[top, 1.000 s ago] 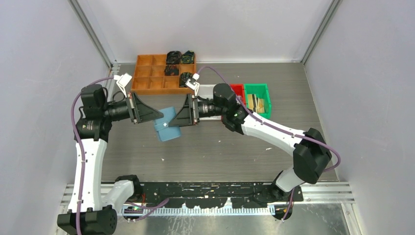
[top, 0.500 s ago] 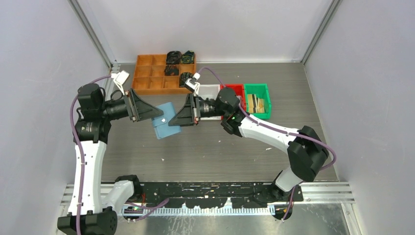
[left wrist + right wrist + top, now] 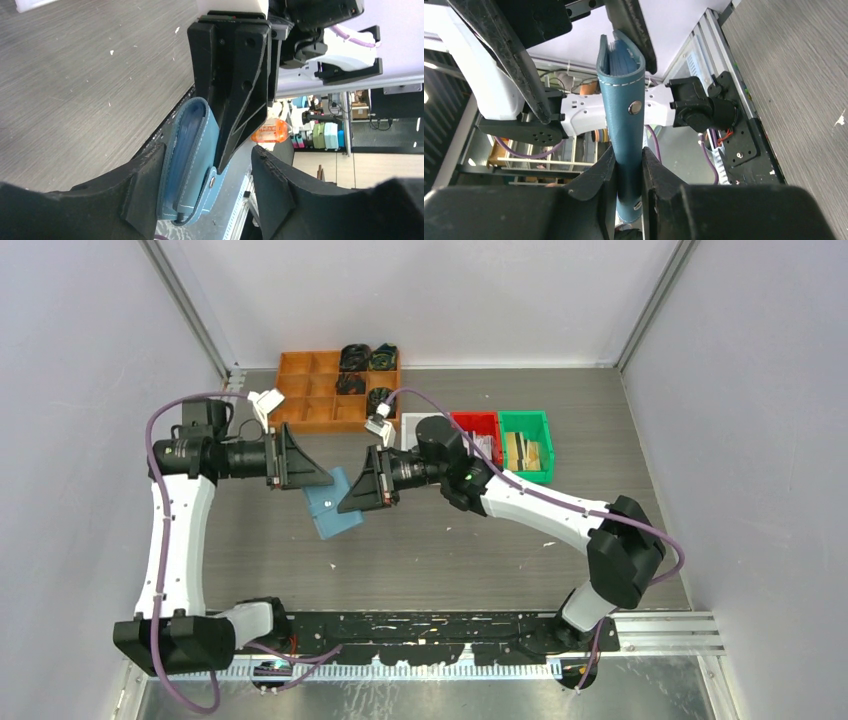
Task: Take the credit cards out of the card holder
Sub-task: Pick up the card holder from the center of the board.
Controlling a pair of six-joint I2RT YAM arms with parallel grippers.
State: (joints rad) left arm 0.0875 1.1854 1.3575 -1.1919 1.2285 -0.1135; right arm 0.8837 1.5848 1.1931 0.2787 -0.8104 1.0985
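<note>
Impossible to tell credit cards from pocket layers at the open end of the card holder (image 3: 623, 85); only thin blue edges there. Lower end buried between the fingers of the right pincer (image 3: 626, 162). From above, partly covered by that pincer and the left pincer (image 3: 322, 480). Too small to identify: dark items in the orange tray (image 3: 295, 390), pale contents of the green bin (image 3: 525, 418).

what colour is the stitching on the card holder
White stitching on the blue card holder, clearest in the right wrist view.
</note>
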